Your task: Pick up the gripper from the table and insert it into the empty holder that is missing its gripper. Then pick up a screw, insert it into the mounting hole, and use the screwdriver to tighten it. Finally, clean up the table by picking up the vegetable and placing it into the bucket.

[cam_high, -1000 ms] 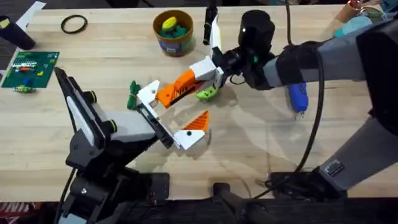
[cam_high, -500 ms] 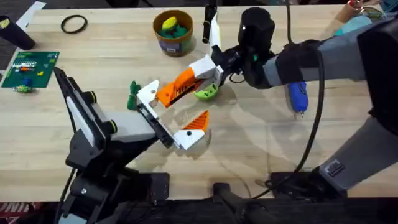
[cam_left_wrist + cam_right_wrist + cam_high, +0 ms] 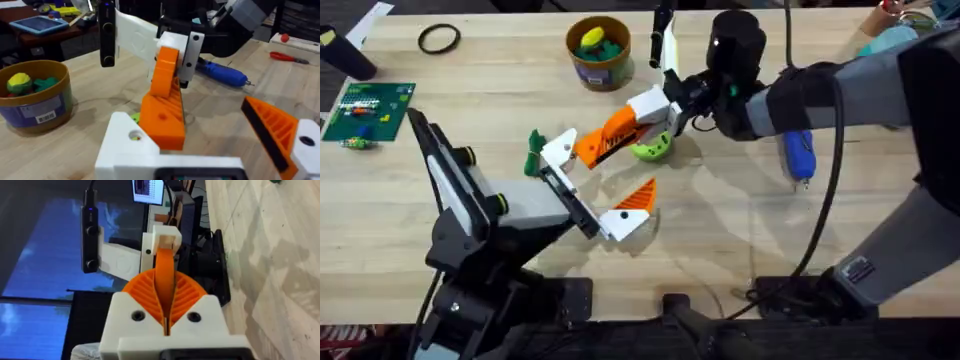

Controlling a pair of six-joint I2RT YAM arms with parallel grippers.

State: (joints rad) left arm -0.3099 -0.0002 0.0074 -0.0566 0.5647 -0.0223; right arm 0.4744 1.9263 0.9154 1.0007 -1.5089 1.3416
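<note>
The gripper (image 3: pixel 612 133), an orange ribbed wedge, hangs tilted above the table, and my right gripper (image 3: pixel 665 100) is shut on it. In the right wrist view the orange fingers on white brackets (image 3: pixel 137 315) clamp the orange gripper (image 3: pixel 165 280). Its free orange end (image 3: pixel 162 107) lies against the holder (image 3: pixel 127 145), the bare white bracket (image 3: pixel 559 150) of my left gripper (image 3: pixel 595 182). That gripper stands open, its other bracket carrying a small orange triangle (image 3: pixel 638 195). The green vegetable (image 3: pixel 653 151) lies under the wedge. The blue screwdriver (image 3: pixel 799 155) lies to the right. The bucket (image 3: pixel 599 52) stands behind.
The bucket holds yellow and green pieces. A small green item (image 3: pixel 533 152) sits left of the holder. A black ring (image 3: pixel 439 38) and a green card (image 3: pixel 368 108) are at the far left. A red tool (image 3: pixel 287 56) lies beyond the screwdriver.
My right gripper has shifted slightly back and up with the orange gripper, whose free end stays at the holder. The left arm has not moved.
</note>
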